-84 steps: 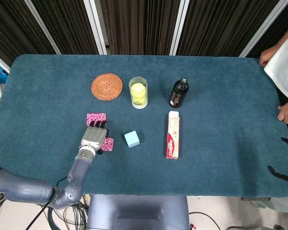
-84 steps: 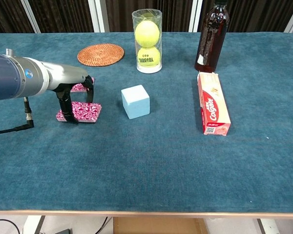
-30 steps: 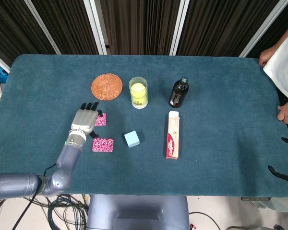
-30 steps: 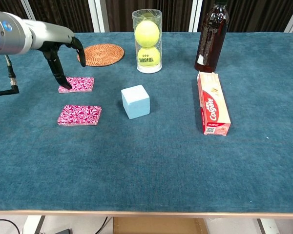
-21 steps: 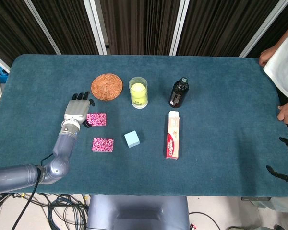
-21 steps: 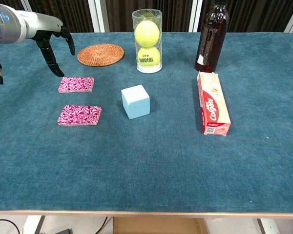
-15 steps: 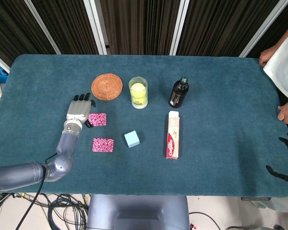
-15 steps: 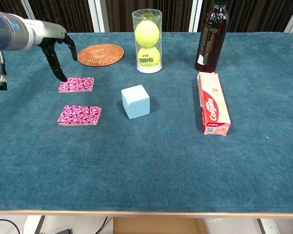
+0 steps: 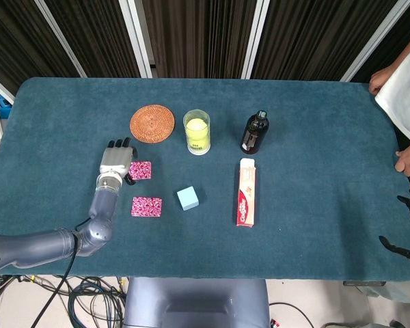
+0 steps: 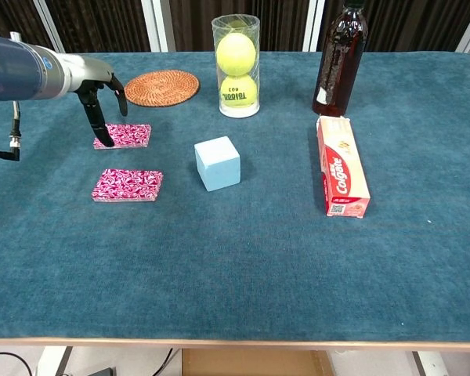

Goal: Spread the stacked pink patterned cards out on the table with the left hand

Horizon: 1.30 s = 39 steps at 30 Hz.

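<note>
Two pink patterned cards lie apart on the blue cloth. The far card (image 9: 140,170) (image 10: 124,135) is beside my left hand (image 9: 116,161) (image 10: 100,95). The near card (image 9: 146,206) (image 10: 128,185) lies free in front of it. My left hand points its fingers forward, and the fingertips (image 10: 104,141) are above the table, clear of the far card. It holds nothing. My right hand (image 9: 408,231) shows only partly at the lower right edge of the head view, fingers apart and empty.
A light blue cube (image 9: 187,198) (image 10: 217,163) sits right of the cards. Behind are a woven coaster (image 9: 152,124) (image 10: 162,86), a tube of tennis balls (image 9: 197,132) (image 10: 236,66) and a dark bottle (image 9: 255,132) (image 10: 341,59). A toothpaste box (image 9: 246,192) (image 10: 341,165) lies right. A person (image 9: 403,89) stands at the right edge.
My left hand left the near card, rose up and to the left, then came back down toward the far card's left end. Both cards have stayed put over the last second.
</note>
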### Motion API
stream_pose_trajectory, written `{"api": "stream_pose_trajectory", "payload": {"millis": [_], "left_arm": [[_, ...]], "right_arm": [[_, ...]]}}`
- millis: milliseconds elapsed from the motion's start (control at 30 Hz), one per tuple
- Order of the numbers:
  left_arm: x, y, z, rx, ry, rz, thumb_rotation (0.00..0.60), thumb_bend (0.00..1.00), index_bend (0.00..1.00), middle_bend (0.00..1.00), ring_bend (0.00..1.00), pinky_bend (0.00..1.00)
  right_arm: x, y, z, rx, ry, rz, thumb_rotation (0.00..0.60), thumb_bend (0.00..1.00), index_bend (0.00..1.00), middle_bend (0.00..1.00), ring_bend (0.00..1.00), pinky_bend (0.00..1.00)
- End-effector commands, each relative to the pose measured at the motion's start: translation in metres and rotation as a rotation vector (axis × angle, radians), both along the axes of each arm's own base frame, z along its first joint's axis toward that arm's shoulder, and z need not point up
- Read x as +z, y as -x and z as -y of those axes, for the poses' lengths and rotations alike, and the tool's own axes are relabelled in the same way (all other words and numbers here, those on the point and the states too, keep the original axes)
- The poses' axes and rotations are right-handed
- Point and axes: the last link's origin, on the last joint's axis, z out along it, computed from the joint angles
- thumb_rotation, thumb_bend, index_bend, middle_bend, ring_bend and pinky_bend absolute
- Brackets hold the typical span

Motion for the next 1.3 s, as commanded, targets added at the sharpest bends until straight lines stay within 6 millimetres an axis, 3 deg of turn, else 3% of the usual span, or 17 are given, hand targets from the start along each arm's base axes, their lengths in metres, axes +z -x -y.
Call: {"api": "stream_pose_trajectory", "payload": {"millis": [33, 1300], "left_arm": [[-0.003, 0.0, -0.001, 0.002, 0.003, -0.002, 0.6, 0.08, 0.39, 0.08, 0.0, 0.0], [-0.019, -0.009, -0.008, 0.015, 0.018, -0.023, 0.6, 0.12, 0.43, 0.09, 0.0, 0.0]], "right_arm": [[0.0, 0.0, 0.0, 0.0, 0.002, 0.0, 0.6, 0.12, 0.18, 0.08, 0.13, 0.24], [0.001, 0.001, 0.0, -0.005, 0.002, 0.002, 0.6, 0.12, 0.18, 0.08, 0.13, 0.24]]}}
